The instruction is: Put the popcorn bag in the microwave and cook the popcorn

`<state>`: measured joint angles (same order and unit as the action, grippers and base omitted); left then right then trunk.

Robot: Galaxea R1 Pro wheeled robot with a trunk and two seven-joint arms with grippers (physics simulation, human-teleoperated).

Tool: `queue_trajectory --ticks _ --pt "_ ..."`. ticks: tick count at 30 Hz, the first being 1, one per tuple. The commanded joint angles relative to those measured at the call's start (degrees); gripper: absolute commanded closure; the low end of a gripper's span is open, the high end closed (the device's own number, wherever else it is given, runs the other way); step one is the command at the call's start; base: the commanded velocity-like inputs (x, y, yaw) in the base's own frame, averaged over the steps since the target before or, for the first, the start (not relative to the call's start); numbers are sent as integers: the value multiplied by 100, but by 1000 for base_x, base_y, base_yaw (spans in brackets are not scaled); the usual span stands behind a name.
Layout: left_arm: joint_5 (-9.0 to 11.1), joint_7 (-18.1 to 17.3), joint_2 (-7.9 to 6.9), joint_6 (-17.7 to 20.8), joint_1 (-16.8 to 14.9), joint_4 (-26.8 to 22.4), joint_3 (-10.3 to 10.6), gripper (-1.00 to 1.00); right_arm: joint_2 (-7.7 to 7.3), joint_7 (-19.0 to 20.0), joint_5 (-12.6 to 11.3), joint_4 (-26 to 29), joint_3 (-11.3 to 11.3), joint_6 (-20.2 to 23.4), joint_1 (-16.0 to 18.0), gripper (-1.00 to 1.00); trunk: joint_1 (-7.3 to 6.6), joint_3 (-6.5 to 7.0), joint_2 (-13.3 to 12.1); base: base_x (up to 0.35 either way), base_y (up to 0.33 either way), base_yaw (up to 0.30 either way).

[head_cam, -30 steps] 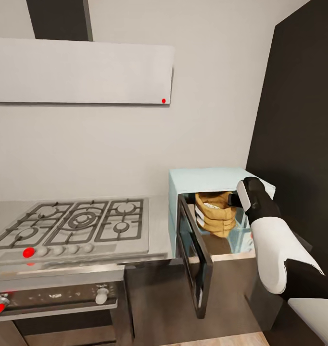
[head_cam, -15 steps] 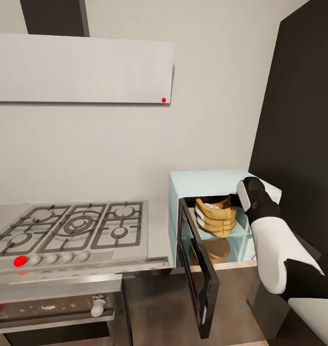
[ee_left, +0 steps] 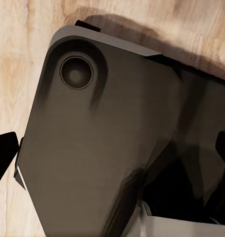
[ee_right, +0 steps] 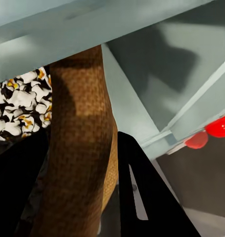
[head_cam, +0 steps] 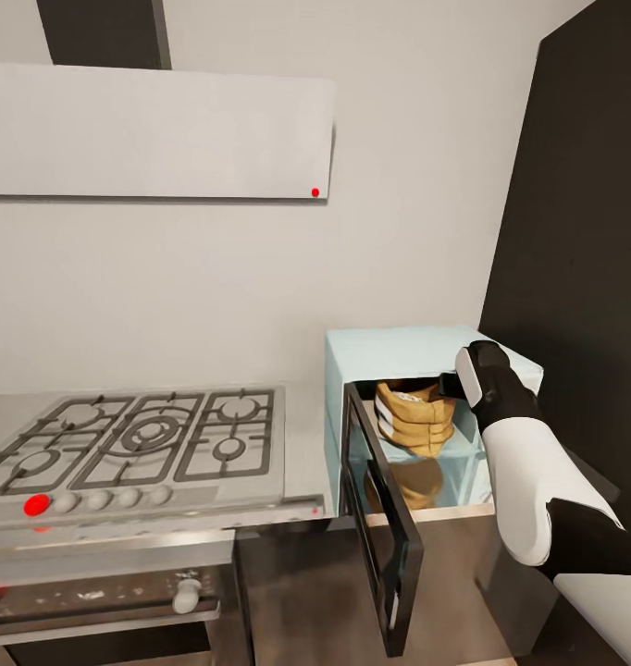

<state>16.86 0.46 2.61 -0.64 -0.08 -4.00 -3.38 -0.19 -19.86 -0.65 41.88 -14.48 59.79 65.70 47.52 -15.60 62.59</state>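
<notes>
Your right tool (head_cam: 450,384) is clamped on the bag (head_cam: 415,418) rim; in the right wrist view a finger (ee_right: 142,192) sits either side of the wall, holding the bag upright so nothing spills. Bag is just ahead of the tool, inside the microwave (head_cam: 417,370), and looks raised off the cavity floor, door hanging open. Bag is tan woven, sides folded; white popped popcorn (ee_right: 21,106) shows inside, so it looks cooked already. Left tool: fingers (ee_left: 3,158) at the frame edges, apart, gripping nothing, over the robot base (ee_left: 102,148) and floor (ee_left: 23,44). Hob (head_cam: 140,439) is far off to the tool's left, on the surface (head_cam: 302,435).
</notes>
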Motion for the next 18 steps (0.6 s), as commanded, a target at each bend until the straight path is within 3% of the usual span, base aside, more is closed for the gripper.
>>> queue_trajectory --ticks 1,18 --pt "10 6 2 -7 -1 -4 -31 -100 1 -12 -8 4 -6 21 4 100 1 -7 4 39 0 0" --pt "10 -1 2 -7 -1 -4 -31 -100 1 -9 -14 4 -4 21 4 100 1 -7 4 54 0 0"
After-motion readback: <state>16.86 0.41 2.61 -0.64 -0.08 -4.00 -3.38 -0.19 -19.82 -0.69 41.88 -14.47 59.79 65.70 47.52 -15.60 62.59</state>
